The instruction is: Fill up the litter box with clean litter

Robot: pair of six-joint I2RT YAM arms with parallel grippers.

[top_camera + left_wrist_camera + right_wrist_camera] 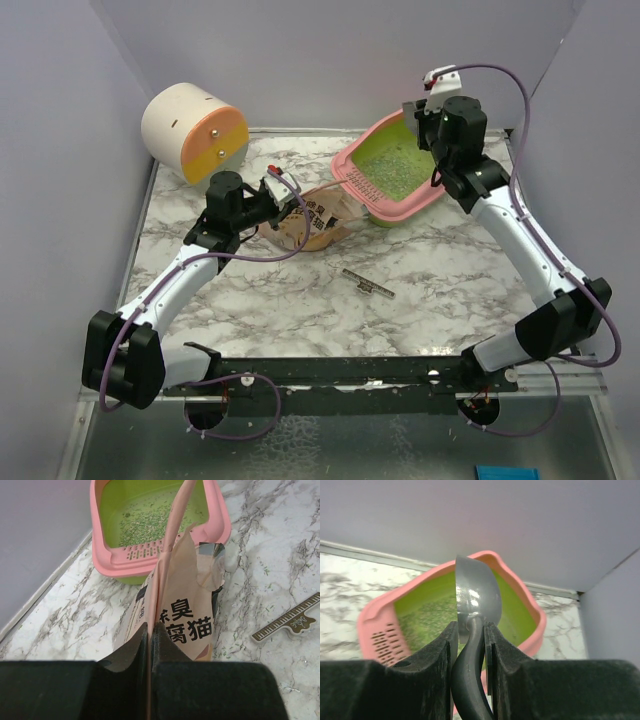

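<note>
The pink litter box (350, 168) with a lime-green inside stands at the back right, and shows in the left wrist view (102, 560) and right wrist view (370, 617). Greyish-green litter (398, 165) is scattered over its floor (145, 522). My right gripper (432, 128) hangs over the box's far side, shut on the dark handle of the grey metal scoop (477, 592), whose bowl stands above the box. My left gripper (282, 195) is shut on the top edge of the peach-pink litter bag (182, 615) (318, 222), which stands on the table left of the box.
A cream-and-orange cylinder (195, 130) lies at the back left. A thin dark strip with a ruler-like edge (368, 284) lies mid-table, also in the left wrist view (290, 620). A few granules are spilled on the marble near the bag. Walls close in on the back and sides.
</note>
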